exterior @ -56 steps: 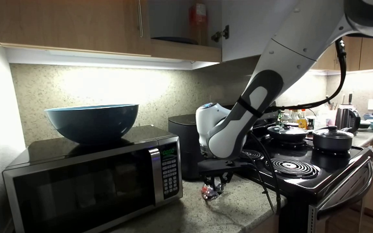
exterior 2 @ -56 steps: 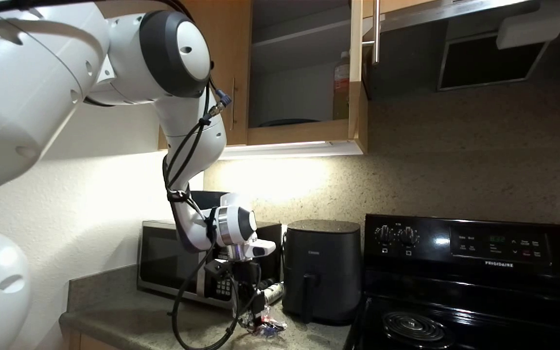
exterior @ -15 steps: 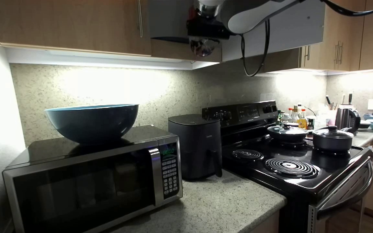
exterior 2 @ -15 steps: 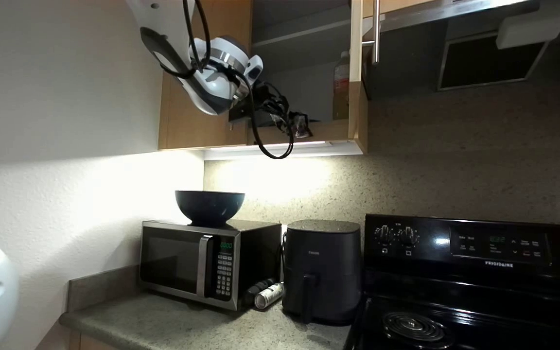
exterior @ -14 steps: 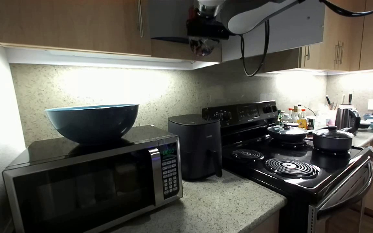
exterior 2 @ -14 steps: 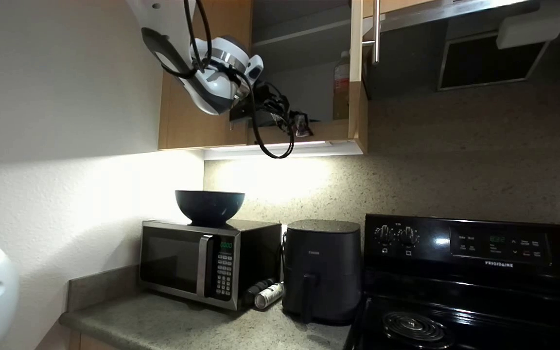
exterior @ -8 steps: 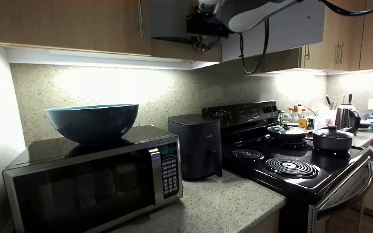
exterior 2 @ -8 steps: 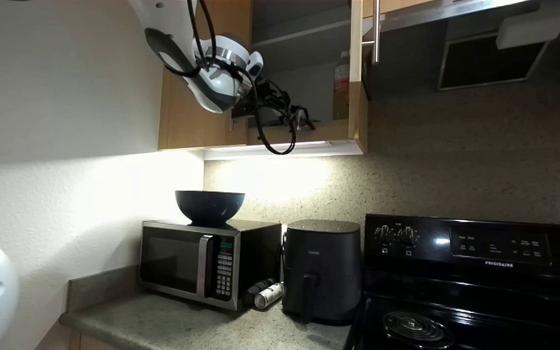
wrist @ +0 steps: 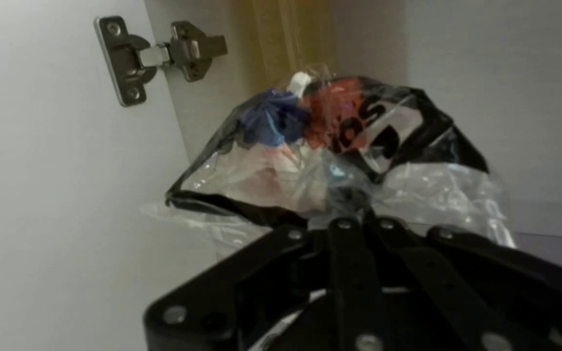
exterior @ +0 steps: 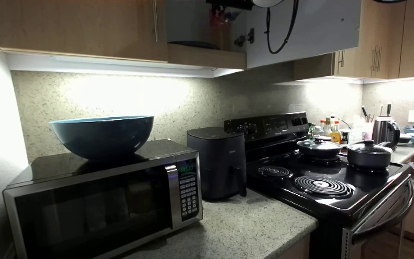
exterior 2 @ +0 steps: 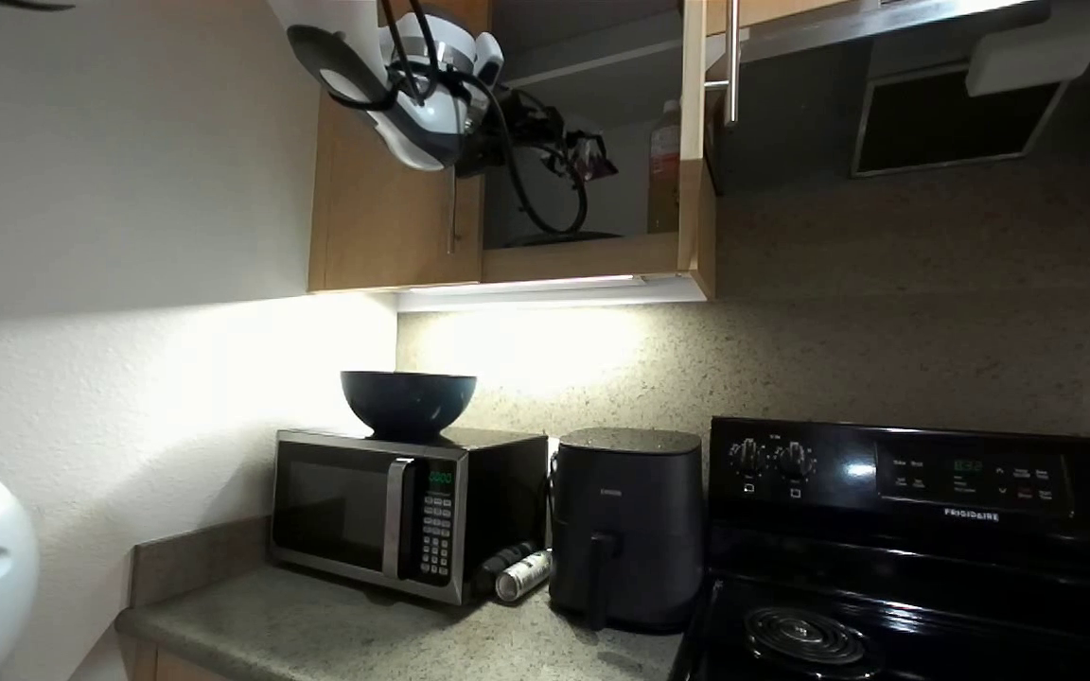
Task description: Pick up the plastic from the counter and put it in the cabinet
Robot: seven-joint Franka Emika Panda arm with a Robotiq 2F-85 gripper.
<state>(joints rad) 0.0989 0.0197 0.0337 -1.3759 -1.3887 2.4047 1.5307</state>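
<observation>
- So the plastic is up off the table and my claw has it: tips pressed in on the near side, pinching it, most of it poking out ahead.
- Next move comes down to which way it lies, imo. In the wrist view it's straight out past the tips, long axis crosswise to the claw, so it'd go in broadside rather than nose first.
- In an exterior view it shows higher than the front rail of the cabinet, lined up with the opening. That cabinet hangs over the table's back edge, its open end roughly above the back corner by the stove.
- Can't tell whether it's past the front lip or just short of it, depth is rubbish from here.
- A bottle stands at the stove side of the opening, and the wrist view has the door hinge off to the left.
- My guess: I'm mid-delivery. I'd go straight in, dip toward the cabinet floor, then let go.
- Main worry: those wide ends look floppy and could brush the bottle or hinge, and film that light might cling to the tips.
</observation>
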